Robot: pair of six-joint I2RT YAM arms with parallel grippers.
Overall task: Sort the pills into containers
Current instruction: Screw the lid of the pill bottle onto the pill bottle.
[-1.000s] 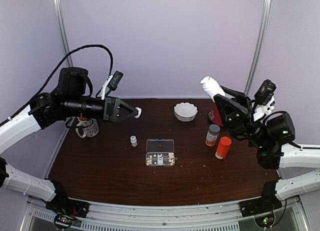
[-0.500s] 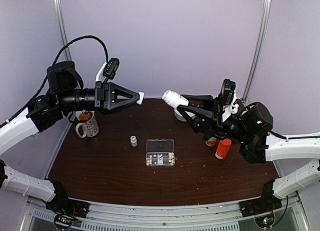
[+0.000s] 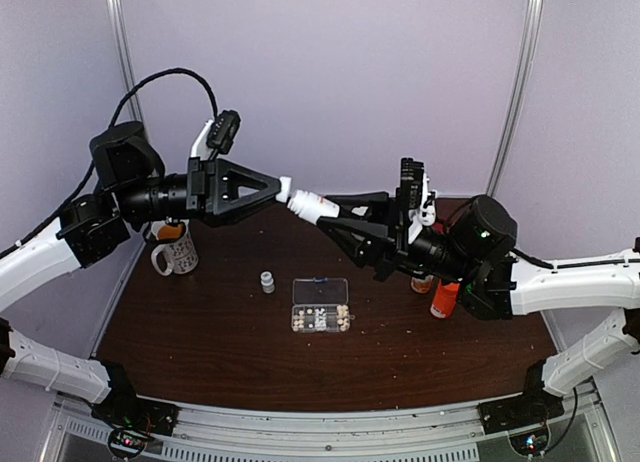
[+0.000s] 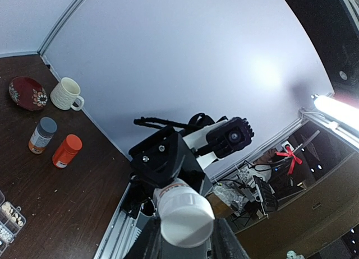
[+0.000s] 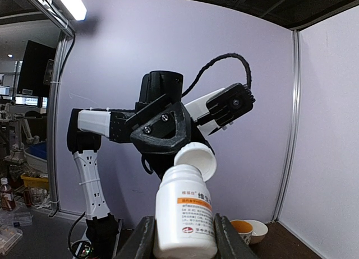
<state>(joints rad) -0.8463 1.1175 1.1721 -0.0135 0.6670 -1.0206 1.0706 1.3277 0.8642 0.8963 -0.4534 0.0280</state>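
Over the table (image 3: 200, 332), left gripper (image 3: 278, 189) pinches the cap (image 4: 187, 215), right gripper (image 3: 335, 214) the orange-labelled bottle (image 5: 185, 214).

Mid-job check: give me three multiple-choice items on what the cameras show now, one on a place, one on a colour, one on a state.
1. Where is the pill organizer?
A held in mid-air
B flat on the table
C out of view

2. What colour is the bottle in the right gripper?
A white
B orange
C clear

3. The left gripper is:
A open and empty
B shut on the organizer
C shut on a white cap

Answers:
1 B, it lies on the dark wood below both arms.
2 A, its body is white with a printed label.
3 C, the cap sits between its fingers.
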